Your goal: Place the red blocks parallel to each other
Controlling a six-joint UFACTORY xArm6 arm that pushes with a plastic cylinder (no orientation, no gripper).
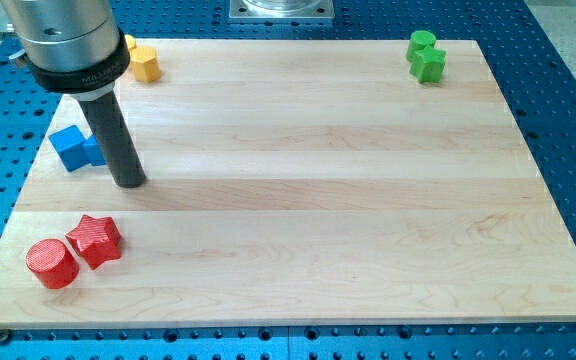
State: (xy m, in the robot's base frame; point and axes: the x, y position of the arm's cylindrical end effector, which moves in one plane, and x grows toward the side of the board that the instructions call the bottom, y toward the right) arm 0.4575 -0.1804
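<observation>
A red cylinder (51, 263) and a red star-shaped block (96, 240) lie side by side, touching, near the view's bottom left corner of the wooden board (308, 200). My tip (129, 182) rests on the board above and slightly right of the red star, with a clear gap between them. The rod's upper housing covers the board's top left corner.
A blue block pair (75, 148) sits just left of the rod, partly hidden by it. A yellow block (144, 63) is at the top left, partly behind the housing. Two green blocks (426, 56) sit touching at the top right. Blue perforated table surrounds the board.
</observation>
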